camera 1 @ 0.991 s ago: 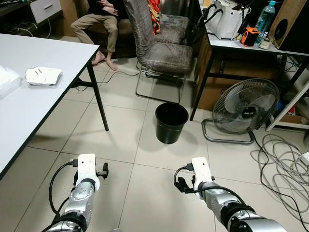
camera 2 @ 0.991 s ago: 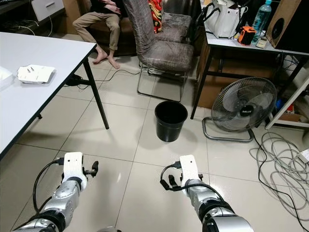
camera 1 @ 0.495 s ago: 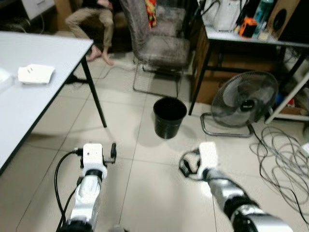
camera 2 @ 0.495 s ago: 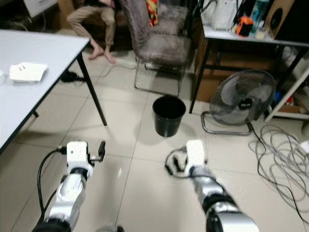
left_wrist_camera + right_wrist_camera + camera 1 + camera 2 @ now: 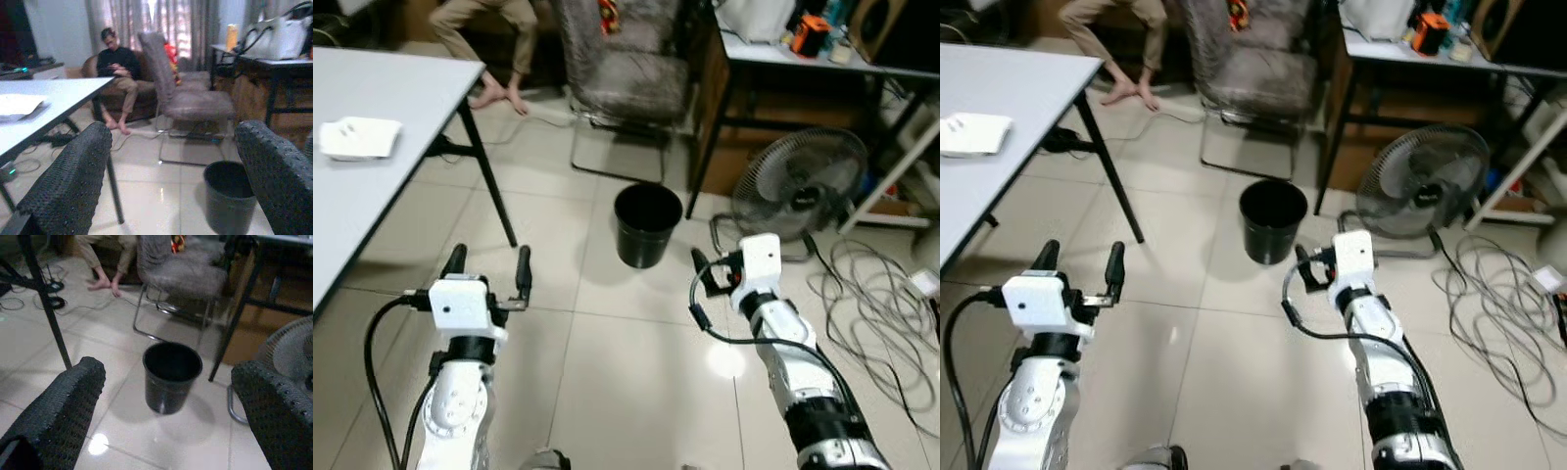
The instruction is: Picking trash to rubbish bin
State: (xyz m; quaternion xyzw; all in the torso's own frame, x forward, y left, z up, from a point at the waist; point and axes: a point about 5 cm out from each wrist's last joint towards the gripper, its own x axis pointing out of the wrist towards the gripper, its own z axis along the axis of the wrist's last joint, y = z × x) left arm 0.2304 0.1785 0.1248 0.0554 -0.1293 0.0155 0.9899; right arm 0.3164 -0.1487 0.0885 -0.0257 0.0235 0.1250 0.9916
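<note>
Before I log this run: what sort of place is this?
Probably a lived-in room at home: a person on a sofa, a floor fan, a black bin on tiles beside a grey chair.

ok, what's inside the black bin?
Nothing visible. The black bin stands upright on the tiled floor with its mouth open; the right wrist view shows only dark inner wall. The bottom is in shadow, so small trash there cannot be ruled out.

Black rubbish bin [image 5: 647, 225], upright, open-topped, on tiled floor [image 5: 607, 372]
</note>
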